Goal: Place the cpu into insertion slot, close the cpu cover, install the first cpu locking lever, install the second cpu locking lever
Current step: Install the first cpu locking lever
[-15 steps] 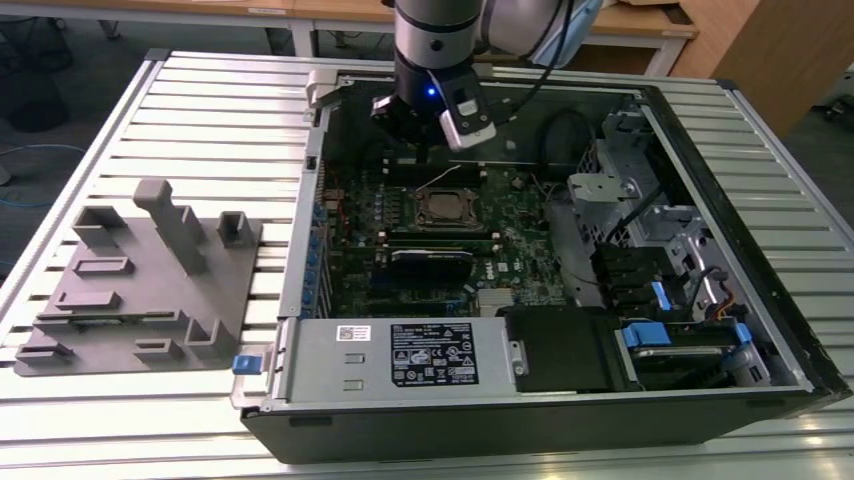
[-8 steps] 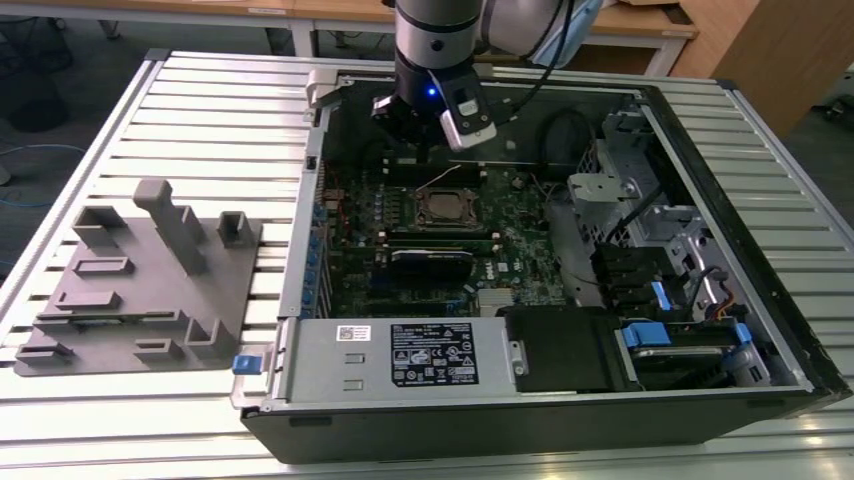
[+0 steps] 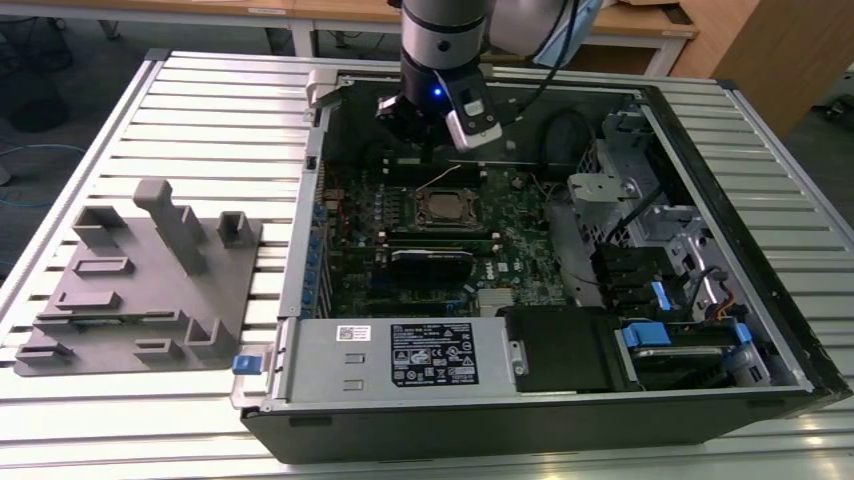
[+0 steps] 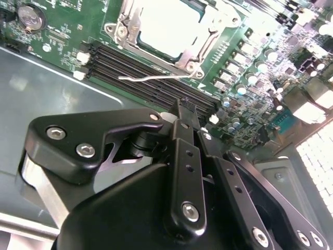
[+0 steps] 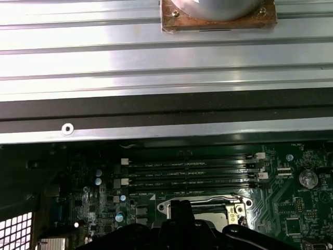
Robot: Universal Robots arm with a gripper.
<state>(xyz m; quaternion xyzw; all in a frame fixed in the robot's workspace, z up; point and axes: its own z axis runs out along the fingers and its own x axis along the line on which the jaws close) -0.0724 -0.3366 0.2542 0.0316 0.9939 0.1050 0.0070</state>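
CPU [image 4: 166, 23] is sitting in the insertion slot [image 4: 193, 66] on the green motherboard, its pale metal top showing through the cut-out of the cpu cover [image 4: 124, 23], which is lying down around it. One thin wire locking lever [image 4: 156, 77] is standing free beside the slot, over the dark memory slots [image 4: 119, 65]; I am not making out a second lever. I am holding the gripper [image 4: 186, 107] just above the board on the memory-slot side of the slot, touching nothing, its black fingers drawn together with nothing between them. In the second wrist view the gripper's own linkages are blocking much of the board, and the far edge of the slot is cut off. In the first wrist view the fingers are covering much of the slot. A coin battery [image 4: 30, 16] is lying near the slot. In the exterior view the open computer case [image 3: 747, 200] is resting on a slatted metal table [image 3: 174, 110], with a grey moulded fixture [image 3: 147, 280] at the exterior view's left, a power supply [image 3: 400, 355] along the near side and a drive cage [image 3: 627, 200] with dark cables at the exterior view's right.
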